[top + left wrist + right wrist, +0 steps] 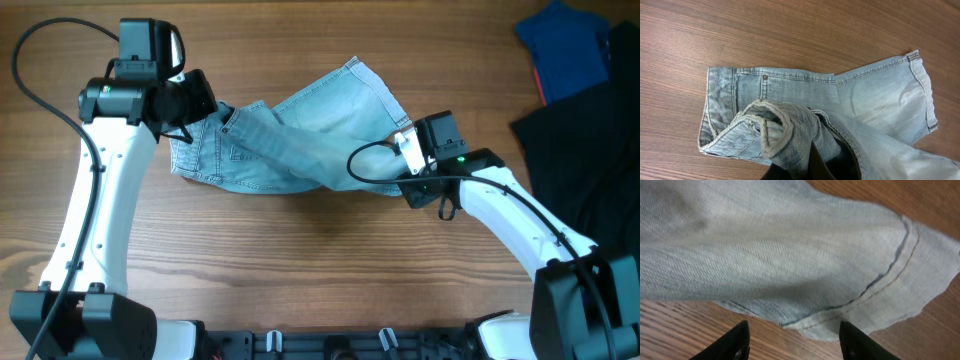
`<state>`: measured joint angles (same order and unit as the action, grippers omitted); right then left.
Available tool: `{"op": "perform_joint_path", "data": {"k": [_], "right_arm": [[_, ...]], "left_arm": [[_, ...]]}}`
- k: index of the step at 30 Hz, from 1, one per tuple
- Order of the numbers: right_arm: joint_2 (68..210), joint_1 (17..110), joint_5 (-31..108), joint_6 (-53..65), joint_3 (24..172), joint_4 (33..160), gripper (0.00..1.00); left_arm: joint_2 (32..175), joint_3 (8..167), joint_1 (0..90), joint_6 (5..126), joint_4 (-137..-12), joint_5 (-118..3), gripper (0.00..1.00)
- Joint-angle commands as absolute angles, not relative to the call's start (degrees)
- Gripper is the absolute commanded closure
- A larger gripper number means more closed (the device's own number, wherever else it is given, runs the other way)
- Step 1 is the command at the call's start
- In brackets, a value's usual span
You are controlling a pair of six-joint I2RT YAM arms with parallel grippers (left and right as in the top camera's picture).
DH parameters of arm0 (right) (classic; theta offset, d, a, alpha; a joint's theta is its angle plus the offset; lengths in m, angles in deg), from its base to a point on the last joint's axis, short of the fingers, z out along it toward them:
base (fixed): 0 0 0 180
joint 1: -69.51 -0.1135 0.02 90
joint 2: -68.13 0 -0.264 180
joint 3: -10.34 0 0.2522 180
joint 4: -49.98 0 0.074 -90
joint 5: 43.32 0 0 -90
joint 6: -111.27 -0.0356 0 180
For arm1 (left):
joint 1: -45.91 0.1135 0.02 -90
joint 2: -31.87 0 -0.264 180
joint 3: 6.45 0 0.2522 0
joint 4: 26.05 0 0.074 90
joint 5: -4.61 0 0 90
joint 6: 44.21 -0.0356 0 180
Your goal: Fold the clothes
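Observation:
The light blue denim shorts (300, 135) lie crumpled in the middle of the table, one leg reaching up to the back. My left gripper (205, 100) is shut on a bunched fold of the waistband at the shorts' left end; in the left wrist view the fold (790, 135) sits between its dark fingers (812, 167). My right gripper (400, 150) is at the shorts' right end. In the right wrist view its fingers (794, 342) are open just off the hemmed leg edge (850, 310), touching nothing.
A dark royal-blue garment (565, 45) and a large black garment (590, 130) lie at the right edge of the wooden table (300, 260). A black cable loops by the right wrist (365, 165).

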<state>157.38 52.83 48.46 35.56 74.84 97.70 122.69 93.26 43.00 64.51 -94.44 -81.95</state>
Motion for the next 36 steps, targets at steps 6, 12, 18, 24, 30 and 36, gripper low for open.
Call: {"op": "perform_joint_path", "data": {"k": [6,12,18,24,30,36], "right_arm": [[160.8,52.6,43.1,41.4,74.6,98.5,0.42],[168.9,52.6,40.2,42.3,74.6,98.6,0.36],[171.3,52.6,42.8,41.8,74.6,94.9,0.39],[171.3,52.6,42.8,39.2,74.6,94.4,0.95],[168.4,52.6,39.7,28.2,77.7,99.7,0.96],[150.6,52.7,32.9,29.3,92.3,117.2,0.96]], "left_arm": [[122.6,93.4,43.2,64.2,-94.0,-82.9,0.96],[122.6,93.4,43.2,64.2,-92.9,-82.9,0.96],[122.6,93.4,43.2,64.2,-93.0,-82.9,0.96],[122.6,93.4,43.2,64.2,-93.0,-82.9,0.96],[122.5,93.4,43.2,64.2,-93.0,-83.0,0.96],[116.5,94.8,44.6,64.2,-86.6,-82.9,0.96]]}}
